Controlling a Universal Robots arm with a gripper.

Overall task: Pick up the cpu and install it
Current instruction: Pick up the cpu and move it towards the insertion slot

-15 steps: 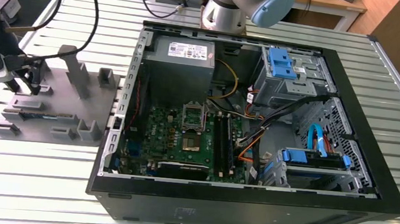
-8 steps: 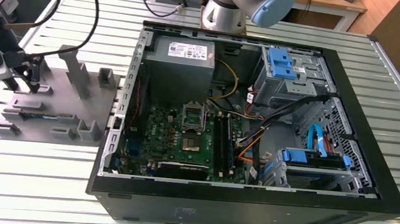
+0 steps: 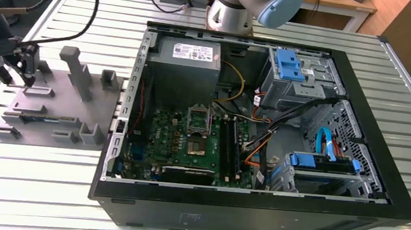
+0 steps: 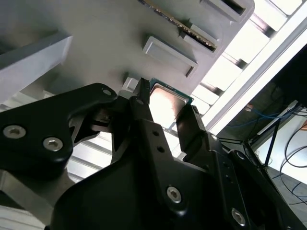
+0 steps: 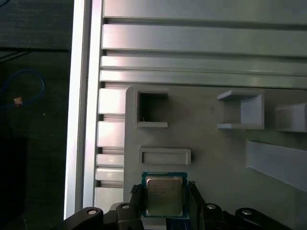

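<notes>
The cpu (image 5: 164, 195) is a small square chip with a silvery top and a green rim. It sits between the fingers of my gripper (image 5: 164, 194) in both wrist views, with a black finger (image 4: 144, 103) against one side of the cpu (image 4: 167, 101) and another against the opposite side. In the exterior view my gripper (image 3: 16, 79) hangs over the far left end of the grey holder plate (image 3: 57, 102), well left of the open computer case (image 3: 264, 126). The silver-framed socket (image 3: 198, 126) lies on the green motherboard inside the case.
The holder plate carries upright grey posts (image 3: 75, 70) and slots, one holding a memory stick (image 3: 38, 117). Everything rests on a slatted metal table (image 3: 36, 178). Cables, drive bays (image 3: 299, 67) and a power supply (image 3: 186, 63) crowd the case around the socket.
</notes>
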